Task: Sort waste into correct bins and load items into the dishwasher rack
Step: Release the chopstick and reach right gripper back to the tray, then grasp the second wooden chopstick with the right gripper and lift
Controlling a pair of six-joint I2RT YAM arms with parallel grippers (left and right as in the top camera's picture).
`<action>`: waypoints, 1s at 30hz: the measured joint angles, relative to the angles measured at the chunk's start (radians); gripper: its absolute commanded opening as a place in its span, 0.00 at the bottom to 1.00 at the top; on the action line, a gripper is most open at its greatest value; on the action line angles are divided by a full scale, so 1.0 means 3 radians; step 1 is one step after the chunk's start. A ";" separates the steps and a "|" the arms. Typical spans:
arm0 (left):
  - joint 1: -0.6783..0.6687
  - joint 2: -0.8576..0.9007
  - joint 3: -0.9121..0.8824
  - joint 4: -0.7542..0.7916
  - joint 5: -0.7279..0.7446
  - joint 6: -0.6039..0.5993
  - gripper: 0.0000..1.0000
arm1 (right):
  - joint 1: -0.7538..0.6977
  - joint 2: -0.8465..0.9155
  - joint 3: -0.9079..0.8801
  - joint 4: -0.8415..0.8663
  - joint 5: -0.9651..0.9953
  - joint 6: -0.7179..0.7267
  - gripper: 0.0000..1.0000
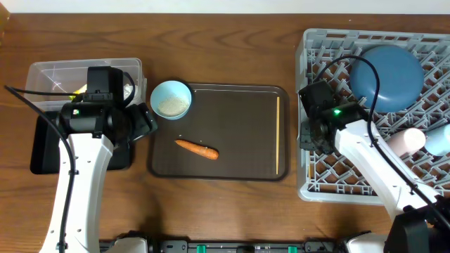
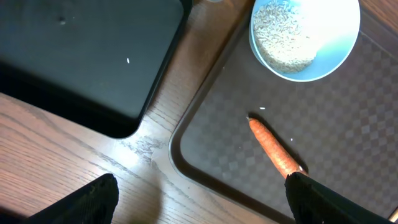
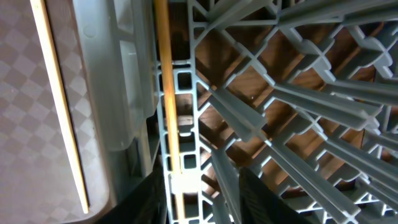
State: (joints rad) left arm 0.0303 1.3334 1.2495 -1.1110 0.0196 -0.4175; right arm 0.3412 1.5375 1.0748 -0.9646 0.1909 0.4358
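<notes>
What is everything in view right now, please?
Rack: one, grey, right.
Dish: one, blue, in rack.
Pink cup: one, in rack.
Light-blue cup: one, in rack.
Brown tray: one, centre.
Chopsticks: two, wooden; one on brown tray, one on rack's edge.
Carrot: one, orange, on brown tray.
Bowl: one, pale-blue, rice inside, tray's corner.
Tub: one, clear, left.
Black tray: one, beside tub.
Left arm: one, white, over black tray; jaws open.
Right arm: one, white, over rack; jaws open.

Colours around the tray
Brown checkered tray [image 1: 239, 140]; orange carrot [image 1: 196, 149] on it; pale-blue bowl [image 1: 155, 94], white rice [image 1: 171, 106], at its corner; grey rack [image 1: 306, 184] beside.
</notes>
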 measured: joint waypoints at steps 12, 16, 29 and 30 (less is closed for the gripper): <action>0.0000 0.0000 0.0000 0.0000 -0.0001 0.0000 0.88 | 0.0309 -0.0058 0.0888 0.0492 -0.0497 -0.0142 0.53; 0.0000 0.0000 0.0000 0.0000 0.0000 0.0000 0.88 | 0.0479 0.0031 0.0893 0.0512 -0.0539 -0.0139 0.52; 0.0000 0.0000 0.0000 -0.0024 -0.0001 0.0000 0.88 | 0.0601 0.1301 0.0865 0.0481 -0.0430 0.0211 0.50; 0.0000 0.0000 0.0000 -0.0024 -0.0001 0.0000 0.88 | 0.0601 0.1339 0.0863 0.0478 -0.0421 0.0234 0.50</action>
State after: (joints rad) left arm 0.0303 1.3334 1.2495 -1.1183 0.0193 -0.4175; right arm 0.5217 1.9392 1.3338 -0.8211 0.0647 0.5060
